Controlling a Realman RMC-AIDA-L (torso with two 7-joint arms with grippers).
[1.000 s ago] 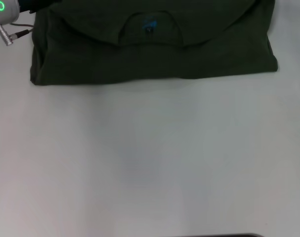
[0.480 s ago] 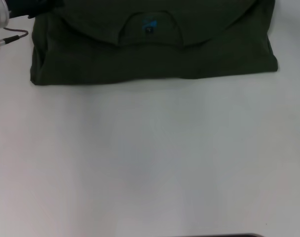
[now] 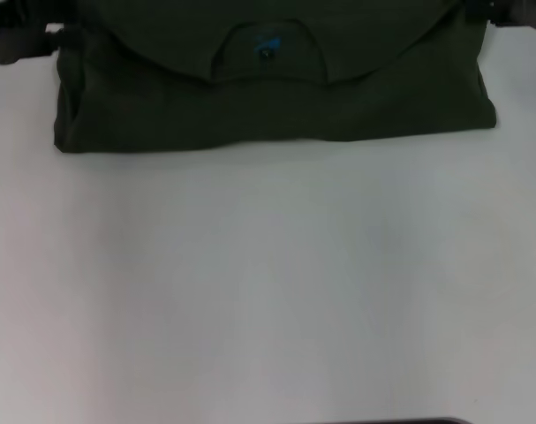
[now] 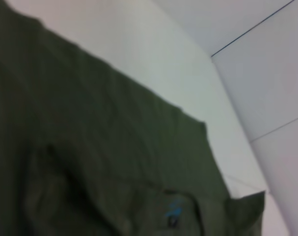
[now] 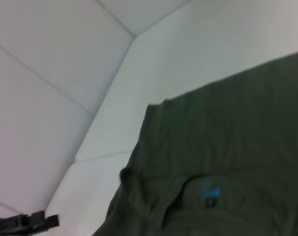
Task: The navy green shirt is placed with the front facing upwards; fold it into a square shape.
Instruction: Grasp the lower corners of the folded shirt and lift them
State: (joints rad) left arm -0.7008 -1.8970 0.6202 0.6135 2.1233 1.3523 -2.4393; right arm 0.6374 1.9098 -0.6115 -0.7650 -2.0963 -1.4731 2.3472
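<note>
The navy green shirt (image 3: 276, 106) lies folded into a wide band at the far side of the white table, plain dark green, its collar with a small blue label (image 3: 267, 46) facing up. No chest print shows. My left gripper (image 3: 25, 42) is at the shirt's far left corner. My right gripper (image 3: 510, 11) is at its far right corner, cut off by the picture's edge. The shirt also fills the left wrist view (image 4: 90, 137) and the right wrist view (image 5: 237, 137). The right wrist view shows the left gripper (image 5: 23, 222) farther off.
The white table (image 3: 268, 283) stretches bare from the shirt's near edge to the front. A dark strip (image 3: 400, 421) shows at the table's near edge. White panelled walls (image 5: 50, 59) stand behind the table.
The left arm's silver wrist with its green light has left the top-left corner. Dark gripper fingers now show at both far corners of the shirt. The shirt has not moved.
</note>
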